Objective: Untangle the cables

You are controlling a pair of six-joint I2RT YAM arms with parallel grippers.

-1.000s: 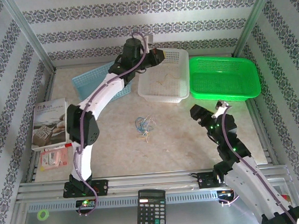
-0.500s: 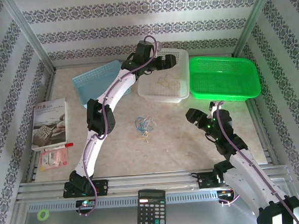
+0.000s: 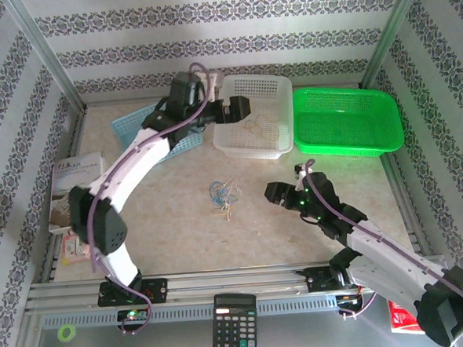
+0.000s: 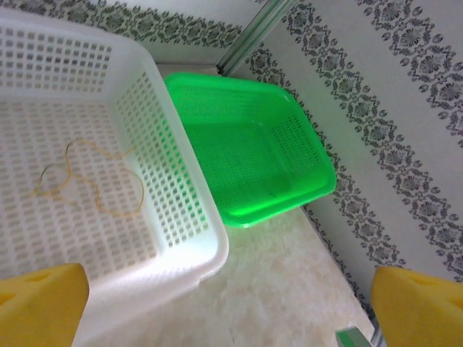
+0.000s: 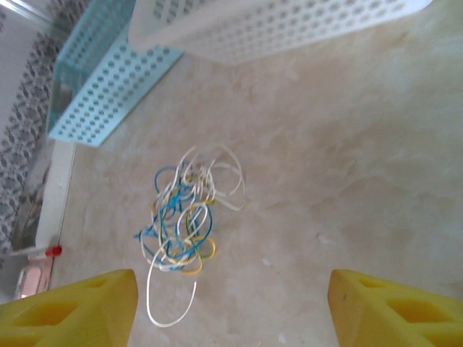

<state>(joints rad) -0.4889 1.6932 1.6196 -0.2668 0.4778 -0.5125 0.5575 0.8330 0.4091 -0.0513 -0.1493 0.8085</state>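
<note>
**A:** Where are the cables?

**B:** A blue, tan and white tangle lies mid-table. One tan strand lies apart in the white basket.

**A:** And the grippers?

**B:** The left gripper hovers at that basket, fingers wide and empty; it seems the drop spot for freed strands. The right gripper faces the tangle from nearby, fingers apart and empty, likely lining up a pull.

Left pincer opened; right pincer neared cables

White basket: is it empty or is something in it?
Not empty: the white basket holds one thin tan cable, looped on its floor.
</note>
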